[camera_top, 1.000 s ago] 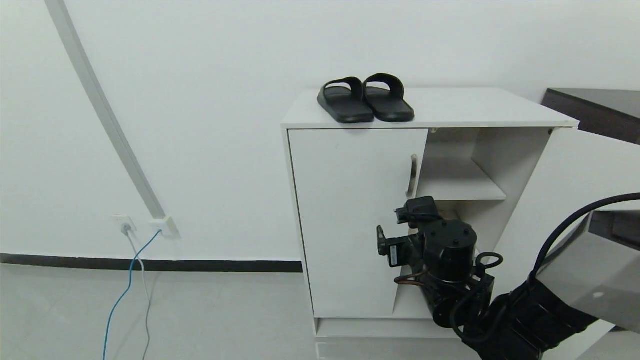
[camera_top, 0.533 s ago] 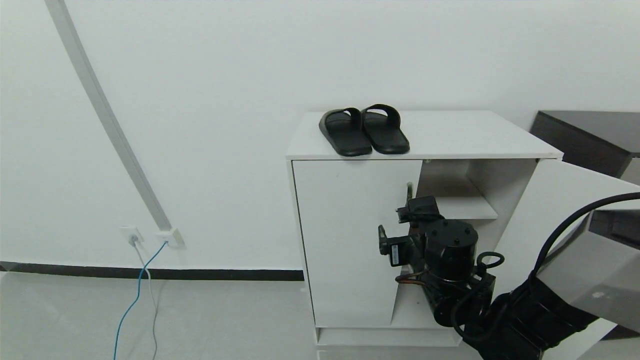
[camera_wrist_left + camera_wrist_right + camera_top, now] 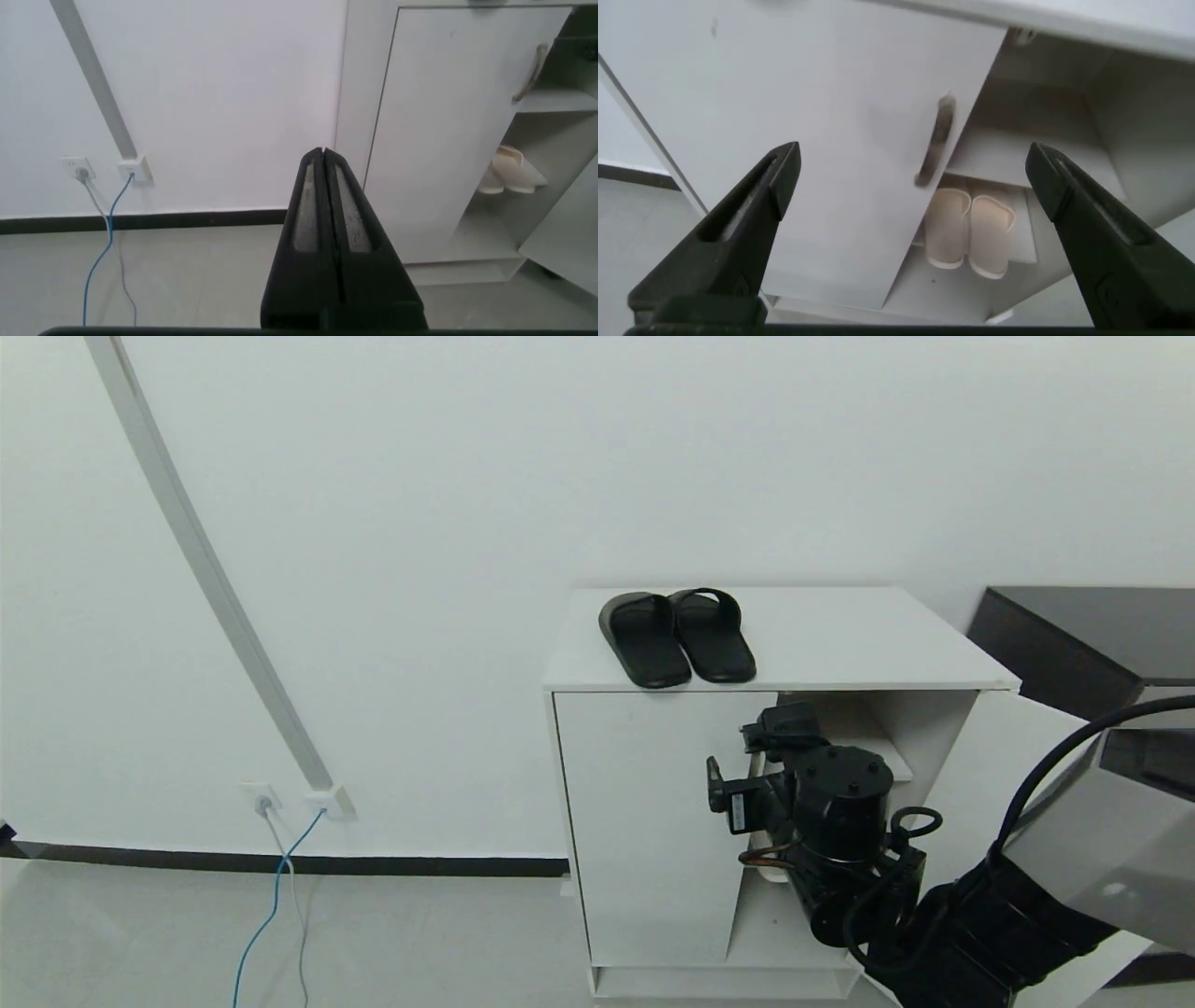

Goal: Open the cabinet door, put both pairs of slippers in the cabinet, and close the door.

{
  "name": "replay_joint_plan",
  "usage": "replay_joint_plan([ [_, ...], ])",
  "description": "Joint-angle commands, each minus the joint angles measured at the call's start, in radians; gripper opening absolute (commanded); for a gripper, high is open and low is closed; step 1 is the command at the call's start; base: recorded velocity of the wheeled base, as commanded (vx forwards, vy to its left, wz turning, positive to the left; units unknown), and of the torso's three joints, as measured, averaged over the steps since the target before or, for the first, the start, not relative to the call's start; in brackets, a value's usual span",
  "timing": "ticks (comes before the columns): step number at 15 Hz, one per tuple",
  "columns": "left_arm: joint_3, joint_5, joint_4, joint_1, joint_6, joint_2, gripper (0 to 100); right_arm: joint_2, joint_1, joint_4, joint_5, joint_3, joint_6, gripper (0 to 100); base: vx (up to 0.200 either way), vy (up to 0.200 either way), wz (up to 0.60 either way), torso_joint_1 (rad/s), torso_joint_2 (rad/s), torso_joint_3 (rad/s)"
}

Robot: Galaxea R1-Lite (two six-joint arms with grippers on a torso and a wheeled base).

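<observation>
The cabinet stands with its right-hand door swung open and its left-hand door closed, so I'd call the first step done. The right gripper is spread wide and holds nothing. It hangs in front of the cabinet at about mid-height, facing the edge of the closed door, with that door's handle straight ahead of it between the spread jaws, apart from both.

Beyond that gripper and lower, inside the open half, a pale cream pair of slippers lies side by side on a shelf. One pair looks to be put away already.

The black slippers sit above the right gripper and a little to its left, on the cabinet's top near the front edge, the two touching each other. Nothing is near them.

The left gripper is pressed closed and empty. It hangs well back from the cabinet, which lies ahead of it and off to its right.

So, as I judge it, roughly half is done. What's left is to lift the black pair down from the top, set it inside the cabinet, then swing the open door closed.
</observation>
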Motion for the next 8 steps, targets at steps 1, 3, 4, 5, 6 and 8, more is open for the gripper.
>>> replay_joint_plan([
  [1, 0.000, 0.000, 0.000, 0.001, -0.002, 0.001, 0, -0.003, 0.000, 0.000, 0.000, 0.001, 0.000, 100, 0.000, 0.000, 0.00, 0.237, -0.55, -0.325],
  [3, 0.000, 0.000, 0.000, 0.001, -0.002, 0.001, 0, -0.003, 0.000, 0.000, 0.000, 0.001, 0.000, 100, 0.000, 0.000, 0.00, 0.246, -0.56, -0.325],
  [4, 0.000, 0.000, 0.000, 0.001, -0.002, 0.001, 0, -0.003, 0.002, 0.000, 0.000, 0.001, 0.000, 100, 0.000, 0.000, 0.00, 0.246, -0.58, -0.339],
  [5, 0.000, 0.000, 0.000, 0.001, -0.002, 0.001, 0, -0.003, 0.003, 0.000, 0.000, 0.001, 0.000, 100, 0.000, 0.000, 0.00, 0.261, -0.60, -0.334],
  [6, 0.000, 0.000, 0.000, 0.001, -0.002, 0.001, 0, -0.003, 0.003, 0.000, 0.000, 0.001, 0.000, 100, 0.000, 0.000, 0.00, 0.266, -0.61, -0.344],
  [8, 0.000, 0.000, 0.000, 0.001, 0.000, 0.001, 0, -0.003, 0.003, 0.000, 0.000, 0.001, 0.000, 100, 0.000, 0.000, 0.00, 0.254, -0.57, -0.315],
])
